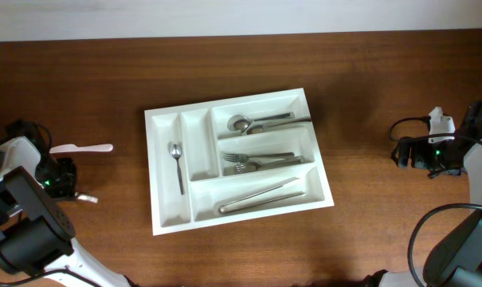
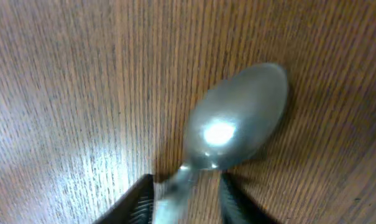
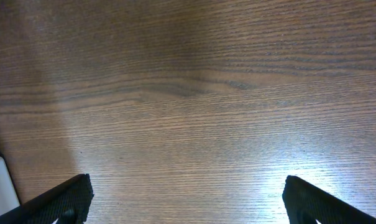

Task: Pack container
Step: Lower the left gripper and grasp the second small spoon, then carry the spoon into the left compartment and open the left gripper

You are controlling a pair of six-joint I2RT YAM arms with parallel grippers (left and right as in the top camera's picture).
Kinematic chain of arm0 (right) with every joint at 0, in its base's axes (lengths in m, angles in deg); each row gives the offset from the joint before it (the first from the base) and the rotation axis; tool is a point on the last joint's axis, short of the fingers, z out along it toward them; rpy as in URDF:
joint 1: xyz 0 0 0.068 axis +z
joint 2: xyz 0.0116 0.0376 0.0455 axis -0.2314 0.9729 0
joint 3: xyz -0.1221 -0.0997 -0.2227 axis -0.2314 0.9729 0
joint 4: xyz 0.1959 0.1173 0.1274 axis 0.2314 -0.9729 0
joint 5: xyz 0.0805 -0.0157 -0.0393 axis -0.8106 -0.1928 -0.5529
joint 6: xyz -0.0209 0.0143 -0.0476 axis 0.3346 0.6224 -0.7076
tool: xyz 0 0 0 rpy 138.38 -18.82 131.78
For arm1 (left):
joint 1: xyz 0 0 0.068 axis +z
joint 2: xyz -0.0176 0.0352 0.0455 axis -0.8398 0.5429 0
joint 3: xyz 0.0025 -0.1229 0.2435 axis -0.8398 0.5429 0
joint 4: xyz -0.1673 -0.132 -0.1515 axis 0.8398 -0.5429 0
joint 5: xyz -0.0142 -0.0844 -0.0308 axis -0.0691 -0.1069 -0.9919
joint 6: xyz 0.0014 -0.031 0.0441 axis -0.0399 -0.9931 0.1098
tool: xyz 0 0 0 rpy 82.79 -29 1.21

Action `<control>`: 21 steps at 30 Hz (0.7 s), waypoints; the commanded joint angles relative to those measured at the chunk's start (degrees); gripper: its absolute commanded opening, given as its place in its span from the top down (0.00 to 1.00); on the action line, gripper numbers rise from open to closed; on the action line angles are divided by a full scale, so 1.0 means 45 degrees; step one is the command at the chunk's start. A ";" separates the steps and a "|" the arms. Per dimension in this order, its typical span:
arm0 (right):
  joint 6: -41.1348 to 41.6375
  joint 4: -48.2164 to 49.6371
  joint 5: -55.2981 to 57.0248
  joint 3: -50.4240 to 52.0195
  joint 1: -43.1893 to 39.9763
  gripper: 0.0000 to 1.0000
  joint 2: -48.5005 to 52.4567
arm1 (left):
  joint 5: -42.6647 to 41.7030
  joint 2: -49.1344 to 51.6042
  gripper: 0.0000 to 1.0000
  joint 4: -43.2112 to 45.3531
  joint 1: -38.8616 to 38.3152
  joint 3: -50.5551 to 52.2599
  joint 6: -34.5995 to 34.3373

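The container [image 1: 165, 171] is a large white cutlery tray at the table's middle. It holds a small spoon [image 1: 177, 163] in a narrow slot, spoons [image 1: 260, 123] in the top wide slot, forks [image 1: 260, 162] in the middle one and knives [image 1: 260, 197] in the bottom one. My left gripper [image 1: 68, 190] is at the far left, its jaws [image 2: 186, 193] drawn in around the handle of a metal spoon [image 2: 237, 121]. The spoon's bowl pokes out over the bare wood [image 1: 89, 198]. My right gripper [image 1: 401, 153] is open and empty over bare wood [image 3: 188, 199] at the far right.
A white plastic utensil [image 1: 83, 148] lies on the table just beyond the left gripper, left of the tray. Cables run by the right arm [image 1: 432, 215]. A white edge [image 3: 1, 183] shows at the left of the right wrist view.
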State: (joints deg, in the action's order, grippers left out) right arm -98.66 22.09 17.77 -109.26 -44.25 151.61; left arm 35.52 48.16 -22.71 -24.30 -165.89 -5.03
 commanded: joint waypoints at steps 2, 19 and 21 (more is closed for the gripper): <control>-0.0126 0.0005 -0.0151 0.0029 -0.0073 0.01 -0.0010 | 0.0058 0.0291 0.84 -0.0049 0.0092 0.0107 0.0010; -0.0126 0.0000 -0.0151 0.0029 -0.0073 0.01 -0.0010 | 0.0005 -0.0418 0.98 -0.1899 -0.0607 -0.2327 0.2958; -0.0126 0.0005 -0.0151 0.0029 -0.0073 0.01 -0.0010 | -0.0005 -0.0840 0.98 -0.2268 -0.1112 -0.2837 0.3968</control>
State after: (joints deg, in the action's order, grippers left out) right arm -98.64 22.09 17.77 -109.26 -44.25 151.61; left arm 35.52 48.18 -31.60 -26.20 -174.68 4.76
